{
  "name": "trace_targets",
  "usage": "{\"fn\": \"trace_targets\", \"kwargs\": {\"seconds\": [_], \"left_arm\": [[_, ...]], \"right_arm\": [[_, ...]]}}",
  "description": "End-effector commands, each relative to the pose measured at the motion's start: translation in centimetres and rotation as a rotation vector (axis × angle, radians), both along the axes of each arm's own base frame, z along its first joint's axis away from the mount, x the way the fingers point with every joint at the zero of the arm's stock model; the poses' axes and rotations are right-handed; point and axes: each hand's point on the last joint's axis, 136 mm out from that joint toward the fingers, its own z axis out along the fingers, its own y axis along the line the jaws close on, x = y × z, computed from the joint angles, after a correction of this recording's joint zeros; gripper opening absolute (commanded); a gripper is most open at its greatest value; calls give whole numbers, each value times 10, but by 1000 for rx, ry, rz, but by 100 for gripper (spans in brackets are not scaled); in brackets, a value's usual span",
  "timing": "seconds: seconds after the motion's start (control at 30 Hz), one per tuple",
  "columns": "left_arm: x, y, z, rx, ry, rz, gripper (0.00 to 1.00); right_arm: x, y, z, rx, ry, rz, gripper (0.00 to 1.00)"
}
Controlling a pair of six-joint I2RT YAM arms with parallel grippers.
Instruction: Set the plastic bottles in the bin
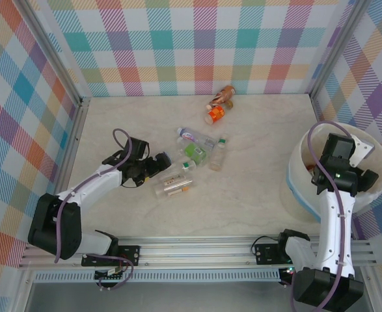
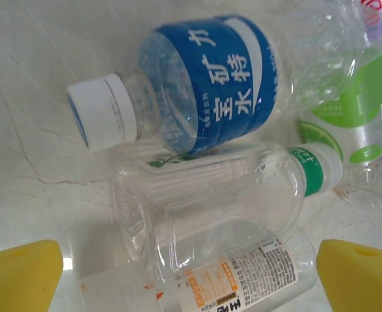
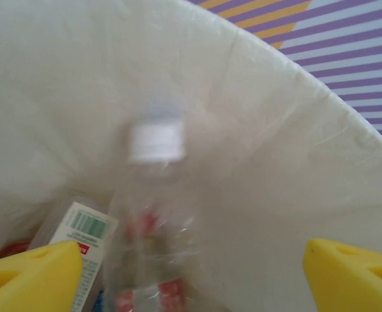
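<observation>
- Left claw (image 1: 150, 166) wide open, low over the counter (image 1: 256, 195), at the near-left edge of a cluster of bottles mid-counter.
- From its wrist, a clear green-cap bottle (image 2: 223, 201) lies on its side just ahead, between the lines of the two pads (image 2: 21, 276); no contact. A blue-label bottle (image 2: 204, 84) lies just beyond it.
- Right claw (image 3: 191, 273) wide open, over the bin (image 1: 368, 142) at the counter's right edge.
- A clear white-cap bottle (image 3: 155, 140), blurred, sits between and below its pads, free of both, inside the bin.
- Orange bottle (image 1: 215, 114) and brown bottle (image 1: 227, 95) lie by the far wall, well apart from both claws.
</observation>
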Motion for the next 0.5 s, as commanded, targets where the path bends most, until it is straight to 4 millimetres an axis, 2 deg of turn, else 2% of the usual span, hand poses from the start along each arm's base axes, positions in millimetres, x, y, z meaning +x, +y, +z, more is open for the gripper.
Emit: {"fn": "trace_targets", "kwargs": {"seconds": [0.0, 0.07, 0.2, 0.37, 0.47], "left_arm": [[-7, -3, -5, -50, 45, 9, 100], [-8, -2, -7, -49, 42, 16, 100], [-12, -5, -11, -64, 42, 9, 100], [-22, -4, -17, -43, 72, -5, 100], [-25, -12, -16, -82, 46, -34, 100]], "right_arm": [[-6, 3, 11, 10, -7, 15, 95], [-2, 10, 11, 47, -18, 63, 99], [8, 31, 17, 131, -83, 182, 100], [14, 56, 37, 201, -187, 315, 100], [18, 74, 50, 261, -235, 408, 100]]}}
